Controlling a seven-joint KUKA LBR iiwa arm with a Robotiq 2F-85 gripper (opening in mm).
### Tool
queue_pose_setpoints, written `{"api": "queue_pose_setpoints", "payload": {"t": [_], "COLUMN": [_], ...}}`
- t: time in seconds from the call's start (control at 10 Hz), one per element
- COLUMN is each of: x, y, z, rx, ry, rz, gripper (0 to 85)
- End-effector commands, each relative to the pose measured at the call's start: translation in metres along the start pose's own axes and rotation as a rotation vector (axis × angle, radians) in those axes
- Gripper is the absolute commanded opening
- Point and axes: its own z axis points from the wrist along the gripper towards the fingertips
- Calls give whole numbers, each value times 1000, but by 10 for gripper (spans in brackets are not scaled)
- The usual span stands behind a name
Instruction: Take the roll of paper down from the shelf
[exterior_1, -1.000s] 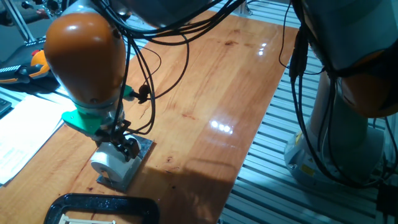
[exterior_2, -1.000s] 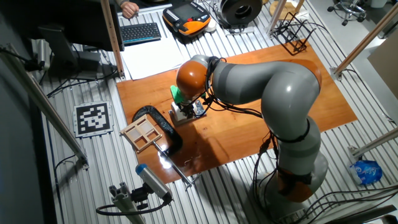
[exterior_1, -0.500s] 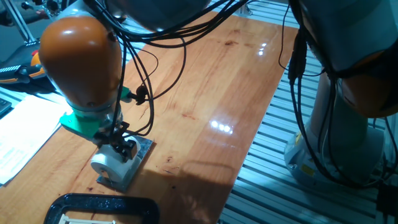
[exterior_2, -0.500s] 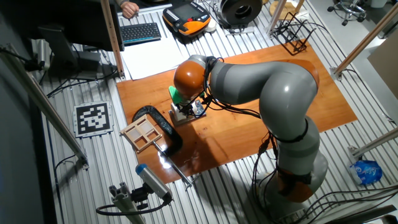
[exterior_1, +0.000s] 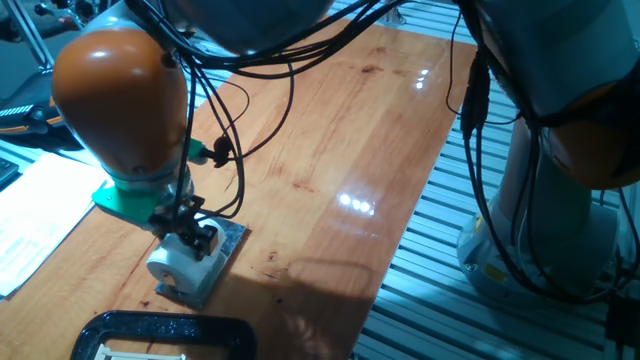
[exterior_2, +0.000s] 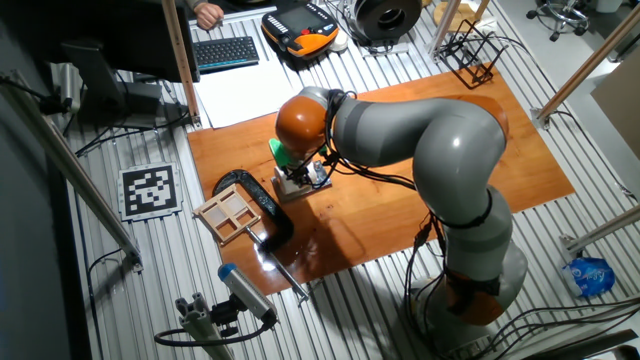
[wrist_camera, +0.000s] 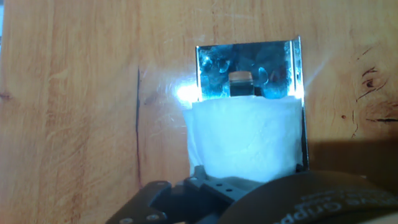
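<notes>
A glossy, knotted wooden table (exterior_1: 330, 130) stands on a ribbed aluminium bench, with a keyboard (exterior_2: 225, 50) at 11 o'clock and a checkered marker tag (exterior_2: 150, 188) at 9 o'clock in the other fixed view. The roll of paper (exterior_1: 180, 262) (wrist_camera: 244, 140), soft, white and cylindrical, lies on the shelf (exterior_1: 212, 262) (wrist_camera: 246, 62), a shiny ridged metal plate mirroring the light. The gripper (exterior_1: 188, 228) sits right over the roll, its fingers hidden by cables and the roll; I cannot tell how wide the claw stands. Embossed lettering on the dark housing at 6 o'clock in the hand view is cut off and unreadable. A black clamp frame (exterior_1: 160, 330) is cropped below.
</notes>
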Motion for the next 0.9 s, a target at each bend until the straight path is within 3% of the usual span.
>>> {"api": "queue_pose_setpoints", "payload": {"t": [0.0, 0.1, 0.2, 0.5, 0.8], "x": [0, -1, -2, -8, -27], "y": [0, 1, 1, 4, 7], "z": [-2, -6, -10, -13, -12], "rx": [0, 2, 2, 3, 3], "ry": [-1, -3, -6, -17, 15], "rz": [-6, -12, -19, -37, -65], "gripper": [170, 170, 0, 0, 0]}}
